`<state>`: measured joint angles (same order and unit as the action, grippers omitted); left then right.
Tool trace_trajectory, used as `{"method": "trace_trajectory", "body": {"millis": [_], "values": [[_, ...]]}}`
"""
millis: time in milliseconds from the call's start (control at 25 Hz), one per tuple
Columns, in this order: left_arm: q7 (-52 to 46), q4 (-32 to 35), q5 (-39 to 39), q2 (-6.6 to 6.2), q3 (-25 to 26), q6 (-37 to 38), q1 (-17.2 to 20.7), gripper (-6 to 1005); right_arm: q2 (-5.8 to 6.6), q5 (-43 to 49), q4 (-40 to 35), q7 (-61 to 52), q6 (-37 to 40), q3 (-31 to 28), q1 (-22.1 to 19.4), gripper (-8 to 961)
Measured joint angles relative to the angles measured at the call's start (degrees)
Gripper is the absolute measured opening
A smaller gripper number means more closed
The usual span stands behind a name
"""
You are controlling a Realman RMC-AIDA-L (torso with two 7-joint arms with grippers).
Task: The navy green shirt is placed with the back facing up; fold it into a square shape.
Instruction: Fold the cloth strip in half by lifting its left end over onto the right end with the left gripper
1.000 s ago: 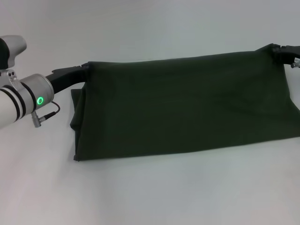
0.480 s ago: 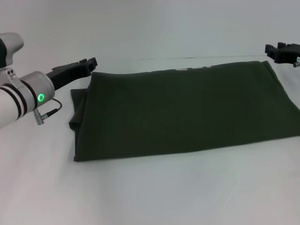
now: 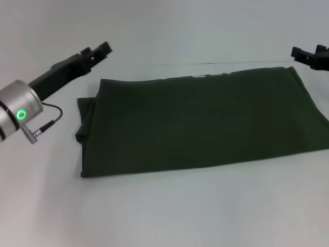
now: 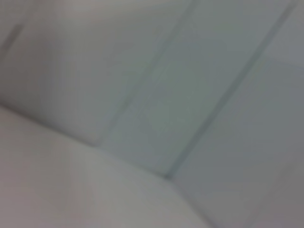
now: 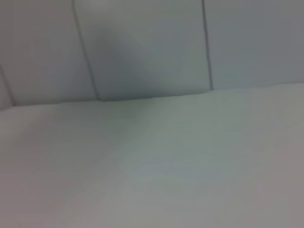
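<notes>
Both my black grippers, left (image 3: pixel 100 50) and right (image 3: pixel 308 55), hang empty above the far corners of the limp dark olive-green fabric shirt (image 3: pixel 200 121); fingers partly open, any change in their spread unclear. It will drape and sag: pinch its short edges.

A plain white table (image 3: pixel 169 211) meets a pale panelled wall (image 5: pixel 142 42).

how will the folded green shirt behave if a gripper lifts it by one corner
The navy green shirt would probably sag and come unfolded: it lies limp in stacked layers, with loose edges bunched at its left end. It likely weighs little for its spread, being thin cloth. Pushed along the white table, it would more likely wrinkle than slide as one piece.
</notes>
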<state>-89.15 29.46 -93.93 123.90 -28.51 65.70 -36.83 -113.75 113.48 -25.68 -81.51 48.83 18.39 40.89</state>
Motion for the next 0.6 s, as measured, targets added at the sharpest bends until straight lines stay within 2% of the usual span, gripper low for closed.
{"method": "trace_trajectory", "body": {"millis": [160, 400, 600], "values": [[0.3, -0.3, -0.1, 0.16, -0.7, 6.4, 2.1, 686, -0.72, -1.0, -2.5, -2.7, 8.3, 0.0, -3.6, 763], [2.7, -0.1, -0.5, -0.04, -4.1, 16.9, 6.4, 883, -1.57, -1.0, -6.7, -7.8, 21.2, 0.0, -9.2, 808], [2.8, 1.9, -0.8, -0.23, -7.8, 22.7, 10.4, 949, -1.75, 0.3, -10.6, -14.8, 29.7, 0.1, -13.5, 807]]}}
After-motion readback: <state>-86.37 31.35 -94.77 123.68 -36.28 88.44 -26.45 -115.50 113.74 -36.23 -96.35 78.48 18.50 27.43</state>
